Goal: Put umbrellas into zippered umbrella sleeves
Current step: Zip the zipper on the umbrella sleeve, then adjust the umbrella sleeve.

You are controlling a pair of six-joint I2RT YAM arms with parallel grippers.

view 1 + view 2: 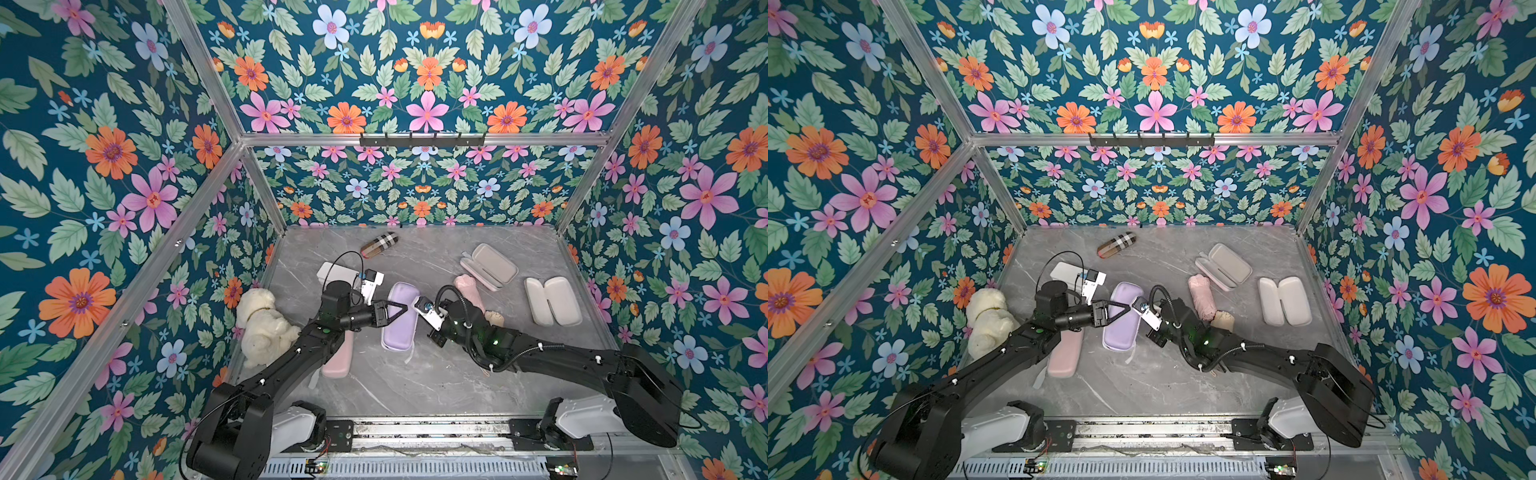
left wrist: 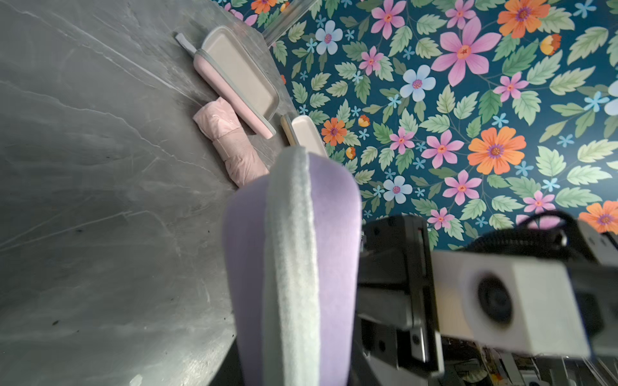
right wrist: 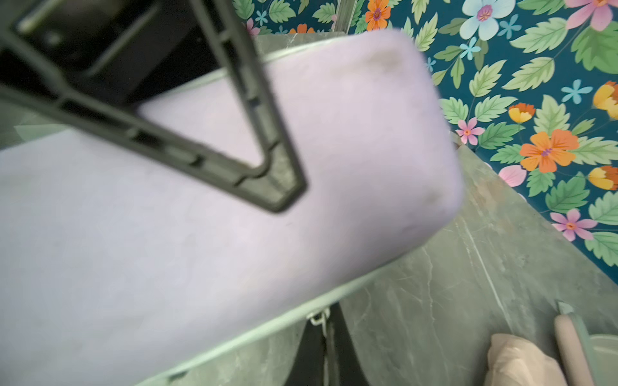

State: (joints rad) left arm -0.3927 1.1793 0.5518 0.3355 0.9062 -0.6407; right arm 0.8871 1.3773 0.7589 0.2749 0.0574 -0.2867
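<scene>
The closed lavender sleeve is held up in the air over mid-table. My left gripper is shut on the sleeve's middle, one finger across its top face. In the left wrist view the sleeve's zip seam faces the camera. My right gripper is shut on the small white zipper pull at the sleeve's right edge. A pink umbrella and a cream umbrella lie just right of my right wrist.
An open pink sleeve and an open pale sleeve lie at the right. A closed pink sleeve sits under my left arm. A plaid roll, a white box and a white plush toy are at the back and left.
</scene>
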